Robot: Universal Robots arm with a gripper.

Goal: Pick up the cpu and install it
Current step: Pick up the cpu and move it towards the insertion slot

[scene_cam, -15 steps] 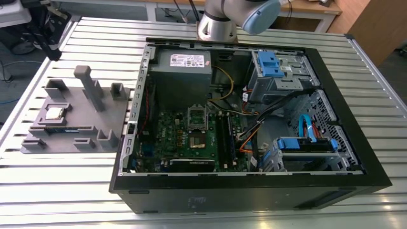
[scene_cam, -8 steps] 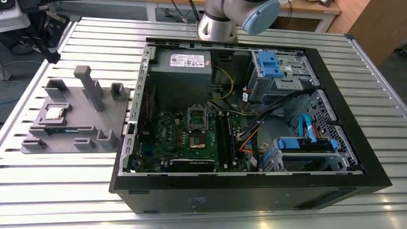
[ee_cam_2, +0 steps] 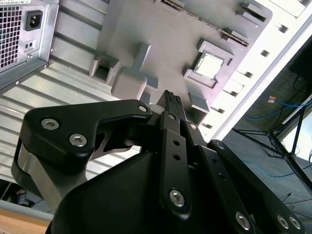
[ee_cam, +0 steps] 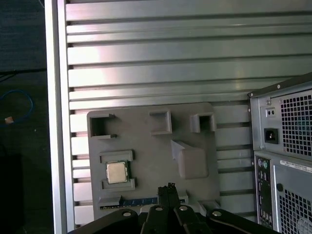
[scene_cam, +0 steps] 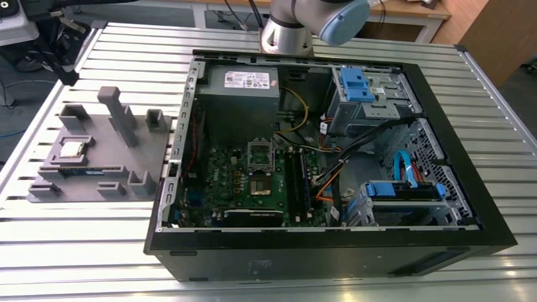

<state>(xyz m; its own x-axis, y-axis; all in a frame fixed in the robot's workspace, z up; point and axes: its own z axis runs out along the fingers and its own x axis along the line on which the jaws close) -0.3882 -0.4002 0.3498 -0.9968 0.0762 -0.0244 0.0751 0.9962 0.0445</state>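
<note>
- Your gripper [ee_cam_2: 170,97] hangs over the near edge of the tray [ee_cam: 146,146], fingers closed on nothing.
- The cpu [ee_cam: 116,171] lies flat in its tray pocket, just beside the fingertips and untouched. I'd square up to its edges and take it by the rim.
- The tray sits on a slatted table [scene_cam: 84,251], at the exterior view's left of the open case [scene_cam: 336,258].
- Beyond are a dark floor [ee_cam: 22,185] and a wooden desk [scene_cam: 411,9].

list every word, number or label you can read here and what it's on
White label on the power supply: print too small to read.
Strip sticker on the rear of the computer case: too blurred to read.
Top of the cpu: no legible marking.
Nothing here can be quoted as readable text.
</note>
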